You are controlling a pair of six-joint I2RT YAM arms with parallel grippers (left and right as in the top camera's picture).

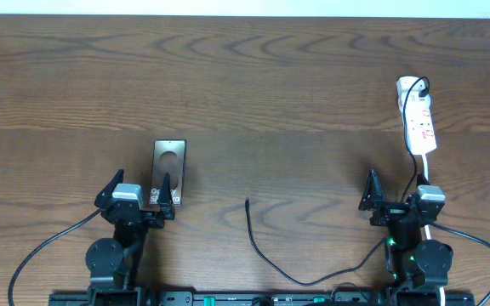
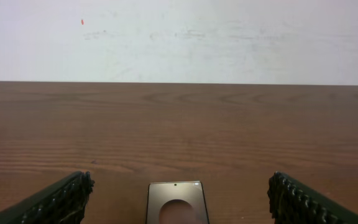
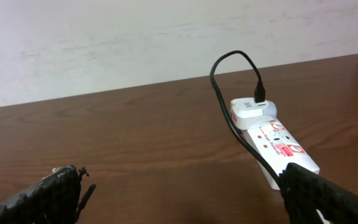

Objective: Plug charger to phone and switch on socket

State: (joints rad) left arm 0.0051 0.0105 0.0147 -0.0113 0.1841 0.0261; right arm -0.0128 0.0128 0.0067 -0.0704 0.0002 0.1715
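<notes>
The phone (image 1: 169, 161) lies flat on the wooden table, ring mark up, its near end under my left gripper (image 1: 138, 194). In the left wrist view the phone (image 2: 174, 194) sits centred between the wide-apart fingers (image 2: 67, 196) of the open left gripper (image 2: 180, 185). The charger cable (image 1: 266, 255) has its free tip (image 1: 247, 201) at mid-table. It loops along the front edge and runs up to a white adapter (image 3: 252, 111) on the socket (image 1: 418, 119). My right gripper (image 1: 395, 197) is open and empty, just short of the socket (image 3: 278, 140).
The socket's white cord (image 1: 430, 223) runs down past the right arm. Thick black arm cables (image 1: 41, 251) curl at the front left and front right corners. A pale wall (image 2: 179, 37) stands behind the table's far edge.
</notes>
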